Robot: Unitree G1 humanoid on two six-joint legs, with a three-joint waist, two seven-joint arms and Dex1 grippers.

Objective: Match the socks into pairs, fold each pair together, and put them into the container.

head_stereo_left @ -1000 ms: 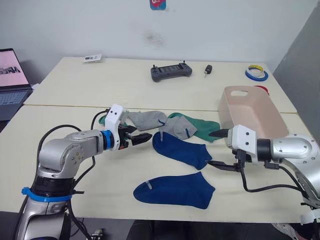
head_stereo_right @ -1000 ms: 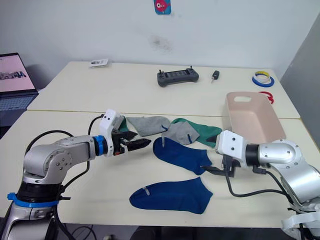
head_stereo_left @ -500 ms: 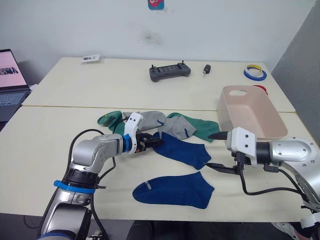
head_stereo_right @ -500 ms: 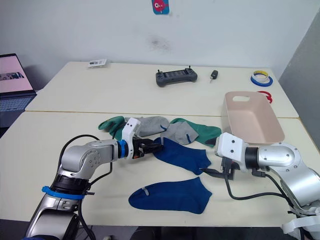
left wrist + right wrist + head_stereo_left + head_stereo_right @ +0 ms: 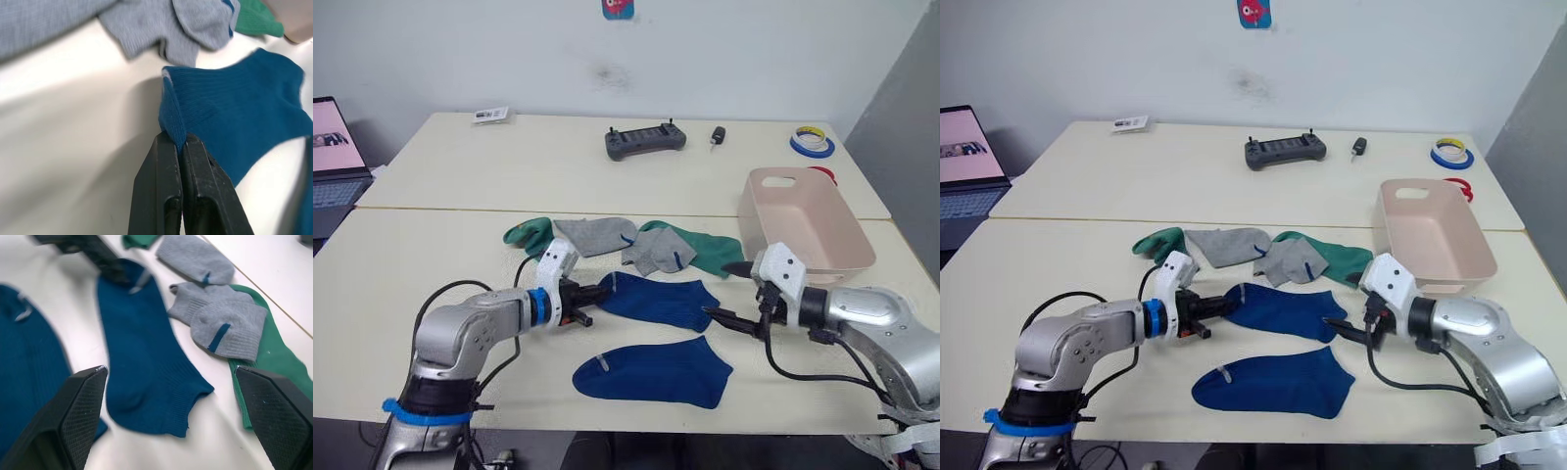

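The left gripper is pressed together on the toe of the upper blue sock, pinching a small raised fold of knit while the rest of the sock lies flat on the table. The right gripper hovers at the sock's cuff end with its two black fingers spread wide, holding nothing.

The sock looks light, limp and stretchy, so it will probably sag and trail from whichever edge is lifted; the ribbed cuff likely gives the firmest bite, and a second hold there would keep it from bunching. Its partner, the lower blue sock, lies flat just below, apart from it and near the front edge of the table, where a careless drag could slide it off.

Just behind the held sock, two grey socks overlap a green sock, with another green sock peeking out at the far left of the pile. The container stands empty to the right, just behind the right gripper. Open tabletop lies to the left of the socks, giving room to lay a pair out
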